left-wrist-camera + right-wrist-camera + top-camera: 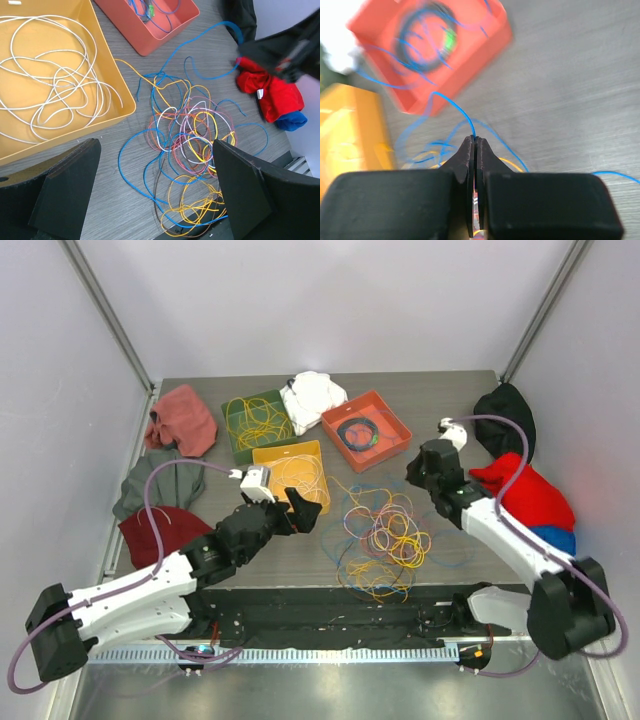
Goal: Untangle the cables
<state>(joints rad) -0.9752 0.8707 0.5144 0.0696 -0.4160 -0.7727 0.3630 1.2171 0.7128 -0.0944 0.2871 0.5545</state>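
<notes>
The cables [385,540] lie in a loose heap near the front of the surface [440,400], between the two arms. Blue, yellow, pink, white and orange strands loop over and through one another. From where I stand it is still a proper knot, with no strand lying free of the rest.

On the near left, the left arm [150,590] hovers low beside the heap with its jaws released and wide apart, holding nothing. Across from it, the right arm [500,530] has its jaws clenched on a single blue strand [455,107], pinched right at the tips. That strand trails back down towards the heap.

Further back sit three trays. The yellow tray [290,452] holds white cable in loose loops, the green tray [238,445] holds yellow cable, and the orange tray [395,425] holds a dark coil with some blue in it. So I'd judge some sorting is done, but most of the job remains, since the main heap looks barely thinned. The blue strand seems to be the one being worked out now.

Cloths [185,418] lie around the far edges.
</notes>
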